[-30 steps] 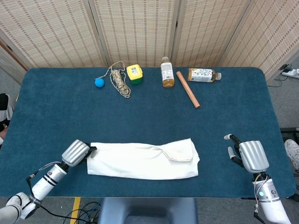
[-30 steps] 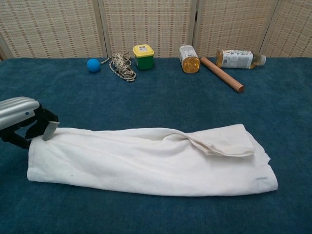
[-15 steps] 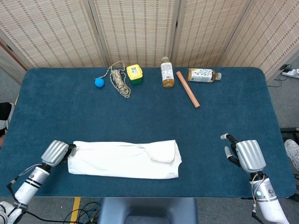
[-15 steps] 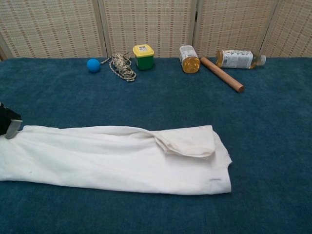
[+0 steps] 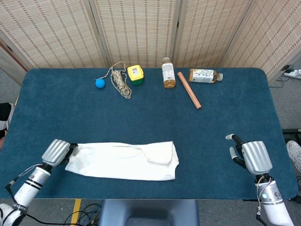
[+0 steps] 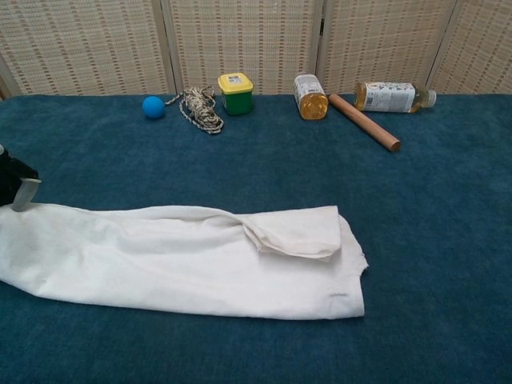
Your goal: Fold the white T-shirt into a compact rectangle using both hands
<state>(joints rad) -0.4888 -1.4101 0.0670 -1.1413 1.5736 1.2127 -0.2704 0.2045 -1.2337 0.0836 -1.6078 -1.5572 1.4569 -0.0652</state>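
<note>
The white T-shirt [image 5: 123, 160] lies on the blue table [image 5: 225, 113] as a long, narrow band folded lengthwise, stretched left to right along the near edge and sitting in the left half of the table. A sleeve flap is folded over near its right end, which is roughly square; the left end tapers a little.

The left hand [image 5: 56, 152] is at the shirt's left end, its silver back turned up and its dark fingers against the cloth's upper left corner. It appears to pinch that corner, though the fingers are mostly hidden under the hand. In the chest view only a small dark part of this hand [image 6: 18, 190] shows at the frame's left edge, its pale grey fingertip touching the top edge of the shirt [image 6: 184, 260].

The right hand [image 5: 251, 157] rests near the table's right front corner, well apart from the shirt, with bare table between them. It holds nothing, and its fingers point forward and look spread.

Along the far edge sit a blue ball [image 5: 99, 83], a coil of rope [image 5: 120, 81], a yellow-lidded green tub [image 5: 135, 74], a bottle [image 5: 168, 73] lying with its neck pointing away, a wooden stick [image 5: 188, 90] and a bottle lying on its side [image 5: 204, 75].
</note>
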